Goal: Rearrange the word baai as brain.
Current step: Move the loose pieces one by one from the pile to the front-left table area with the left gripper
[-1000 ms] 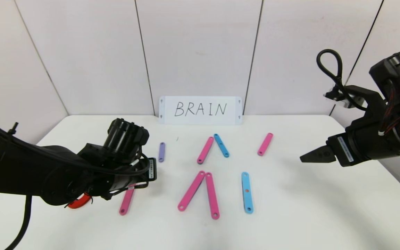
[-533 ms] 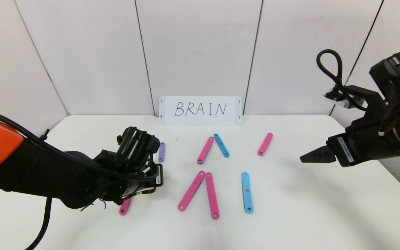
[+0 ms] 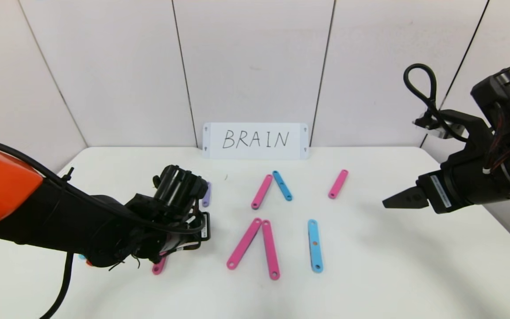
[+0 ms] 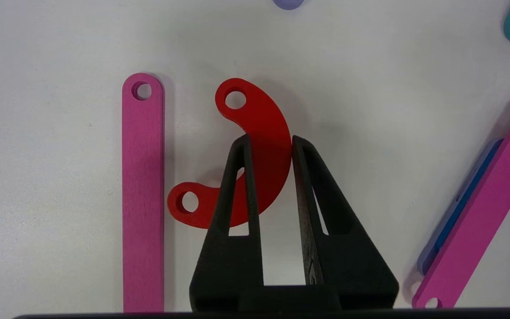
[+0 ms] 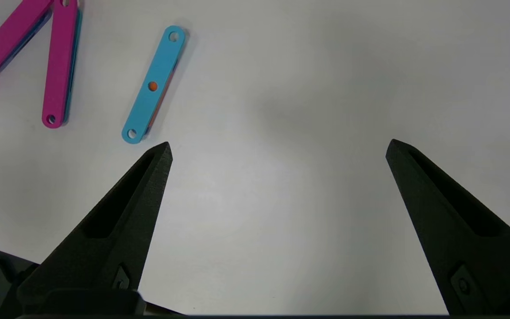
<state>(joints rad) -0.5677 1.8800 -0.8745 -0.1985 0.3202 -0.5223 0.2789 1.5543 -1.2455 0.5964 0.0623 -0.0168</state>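
the left gripper is clamped narrow on a red curve, gripping it across the middle of its arc, with both holed ends sticking out toward the long pink strip just beside it. from the head view this happens at the left of the table, where the arm hides the curve and only the pink strip's near end shows. the right gripper hangs spread wide and empty at the right, well apart from the pieces.

the rest of the word lies to the right: a purple strip, a short pink-and-blue pair, a long pink pair meeting at the top, a blue strip, and a lone pink strip farther back. the card at the back shows the target.

the step looks like setting this curve against the pink upright as a bowl of the b. to do it well: keep the curve level, bring its 2 ends to the strip's edge without nudging the strip, lower it flat, then release straight up. whether the curve is off the table i cannot tell.
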